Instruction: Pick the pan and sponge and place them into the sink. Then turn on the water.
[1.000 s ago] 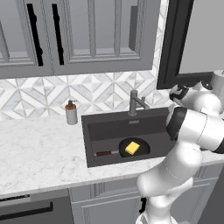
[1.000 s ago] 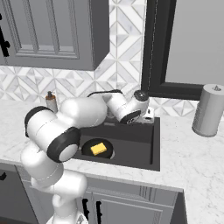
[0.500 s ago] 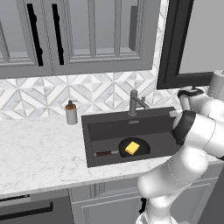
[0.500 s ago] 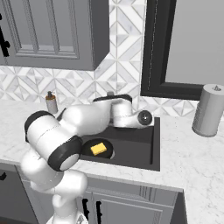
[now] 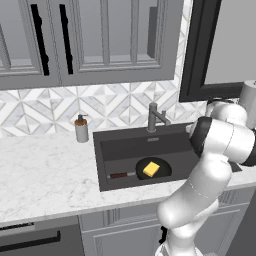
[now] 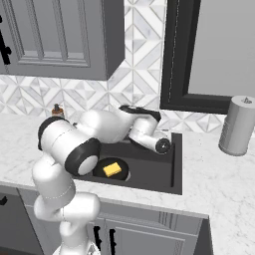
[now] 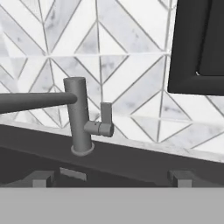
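White marble counter (image 5: 45,175) stretches across the lower half of the left base view, with grey cabinets (image 5: 90,40) filling the upper left and a diamond-patterned tile backsplash (image 5: 115,107) running between them. Dark window frame (image 6: 174,55) stands in the upper right of the right base view.

Centre frame, we have the sink (image 5: 120,147), a dark basin sunk into the counter. Down in it, lower centre, sits the pan (image 5: 161,172), black and round, its reddish-brown handle (image 5: 120,175) pointing toward the left of the frame. And right on top of the pan, the sponge (image 5: 151,169), yellow face up, resting inside it.

At the back rim of the sink stands the faucet (image 7: 78,116), seen close up in the hand view at centre left, spout reaching off to the left edge and its lever (image 7: 105,120) pointing up on the right side.

The gripper (image 7: 111,178) faces that faucet from just across the basin, its two finger tips (image 7: 41,178) standing wide apart with nothing between them.

Small stuff: a soap dispenser (image 5: 81,129) left of the sink against the tiles, and a paper towel roll (image 6: 238,125) at the right edge of the right base view.
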Tool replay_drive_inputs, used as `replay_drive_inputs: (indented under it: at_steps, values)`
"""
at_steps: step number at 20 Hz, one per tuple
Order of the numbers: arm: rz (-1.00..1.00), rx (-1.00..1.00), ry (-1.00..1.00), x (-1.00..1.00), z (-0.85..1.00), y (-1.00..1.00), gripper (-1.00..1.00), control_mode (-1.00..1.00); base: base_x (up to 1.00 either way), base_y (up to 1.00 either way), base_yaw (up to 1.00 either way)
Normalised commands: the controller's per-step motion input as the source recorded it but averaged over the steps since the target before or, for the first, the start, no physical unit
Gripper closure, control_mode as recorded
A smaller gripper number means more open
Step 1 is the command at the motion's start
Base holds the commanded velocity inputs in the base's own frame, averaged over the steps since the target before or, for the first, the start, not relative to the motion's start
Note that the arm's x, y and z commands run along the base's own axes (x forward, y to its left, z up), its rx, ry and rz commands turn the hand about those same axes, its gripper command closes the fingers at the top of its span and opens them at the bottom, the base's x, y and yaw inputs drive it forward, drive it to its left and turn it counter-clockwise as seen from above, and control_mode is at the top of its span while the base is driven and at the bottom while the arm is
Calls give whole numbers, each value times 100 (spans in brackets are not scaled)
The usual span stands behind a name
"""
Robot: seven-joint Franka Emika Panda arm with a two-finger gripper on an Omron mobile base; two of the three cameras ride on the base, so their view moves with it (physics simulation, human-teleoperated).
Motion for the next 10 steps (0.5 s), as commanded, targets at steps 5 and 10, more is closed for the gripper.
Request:
replay_drive_inputs:
  at_steps: [5,10]
  values:
    - [12,12,-21,36,-2,0,-100,-100,0,0,0]
    - [5,7,-5,47,-1,0,-100,-100,0,0,0]
